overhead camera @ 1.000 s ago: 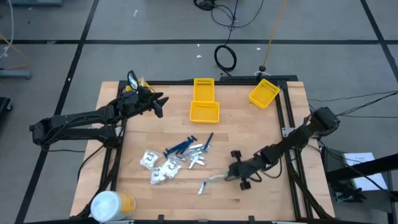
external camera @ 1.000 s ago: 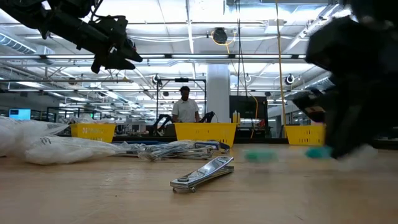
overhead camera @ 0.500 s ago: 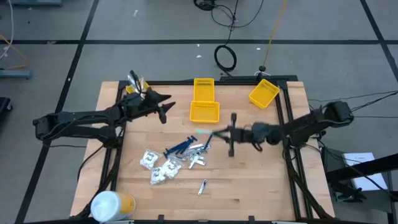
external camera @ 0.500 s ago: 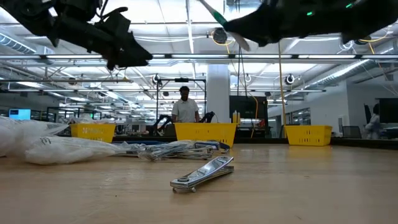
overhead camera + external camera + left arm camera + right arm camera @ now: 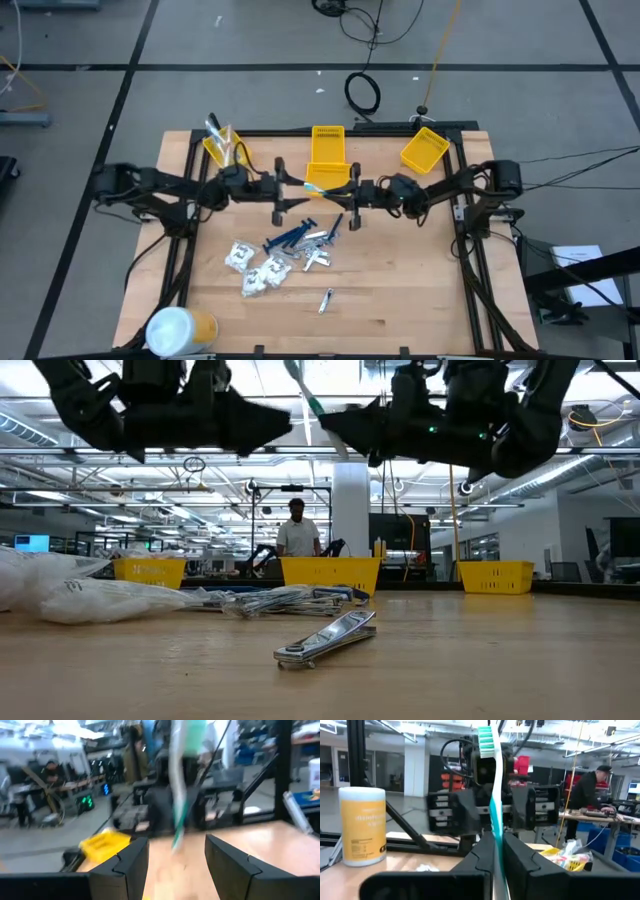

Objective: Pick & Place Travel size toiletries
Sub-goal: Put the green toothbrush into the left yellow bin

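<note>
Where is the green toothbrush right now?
The green toothbrush is off the table, pinched in the shut right gripper above the table's middle rear, in front of the central yellow bin, its head pointing up.

We see a green-and-white toothbrush (image 5: 493, 795), dark blue razors (image 5: 292, 236), white packets (image 5: 255, 268), yellow bins (image 5: 328, 168), a white-and-yellow cylinder (image 5: 180, 330) and a pale wood bench (image 5: 400, 290).
</note>
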Tool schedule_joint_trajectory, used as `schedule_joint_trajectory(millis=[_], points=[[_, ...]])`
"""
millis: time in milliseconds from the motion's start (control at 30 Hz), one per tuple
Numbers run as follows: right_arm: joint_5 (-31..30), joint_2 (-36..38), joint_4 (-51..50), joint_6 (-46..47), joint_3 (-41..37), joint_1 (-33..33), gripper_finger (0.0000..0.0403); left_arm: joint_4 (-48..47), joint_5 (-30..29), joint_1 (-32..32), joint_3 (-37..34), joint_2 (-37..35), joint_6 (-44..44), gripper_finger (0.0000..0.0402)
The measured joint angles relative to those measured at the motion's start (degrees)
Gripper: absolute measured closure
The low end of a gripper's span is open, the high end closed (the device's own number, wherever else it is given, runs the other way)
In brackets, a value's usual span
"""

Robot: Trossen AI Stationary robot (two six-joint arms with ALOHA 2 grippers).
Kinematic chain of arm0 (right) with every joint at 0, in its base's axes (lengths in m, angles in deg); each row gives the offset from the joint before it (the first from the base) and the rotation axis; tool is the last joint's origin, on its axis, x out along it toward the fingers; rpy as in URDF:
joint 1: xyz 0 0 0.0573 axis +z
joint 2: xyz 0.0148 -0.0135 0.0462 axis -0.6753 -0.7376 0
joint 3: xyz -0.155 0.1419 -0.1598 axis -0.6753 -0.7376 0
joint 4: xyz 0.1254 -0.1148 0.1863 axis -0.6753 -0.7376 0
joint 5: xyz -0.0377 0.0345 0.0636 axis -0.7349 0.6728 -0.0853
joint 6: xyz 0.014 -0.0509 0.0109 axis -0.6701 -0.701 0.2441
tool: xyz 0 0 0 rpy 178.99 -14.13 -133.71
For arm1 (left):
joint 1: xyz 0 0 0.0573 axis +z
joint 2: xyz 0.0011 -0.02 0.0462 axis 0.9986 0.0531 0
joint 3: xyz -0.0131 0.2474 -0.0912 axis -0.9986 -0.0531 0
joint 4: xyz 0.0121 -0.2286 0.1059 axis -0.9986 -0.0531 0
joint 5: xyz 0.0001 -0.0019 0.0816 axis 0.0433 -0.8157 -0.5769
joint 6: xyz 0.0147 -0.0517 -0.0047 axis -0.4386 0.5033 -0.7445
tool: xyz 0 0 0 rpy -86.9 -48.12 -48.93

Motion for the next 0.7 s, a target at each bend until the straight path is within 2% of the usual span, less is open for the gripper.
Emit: schedule_joint_trajectory(millis=[200,533,700], points=[[3.0,-0.8,2.9,-0.1,0.5,0.0,0.0391,0.7,-0.9,-1.2,4.2,1.6,1.5,0.0211],[3.0,-0.8,3.5,-1.2,0.7,0.0,0.0391,-2.2,-0.5,-2.4,7.8,1.6,4.3,0.0211],[3.0,-0.8,3.6,-1.2,0.7,0.1,0.0391,-3.9,-1.5,-3.8,10.2,4.3,3.8,0.0211]])
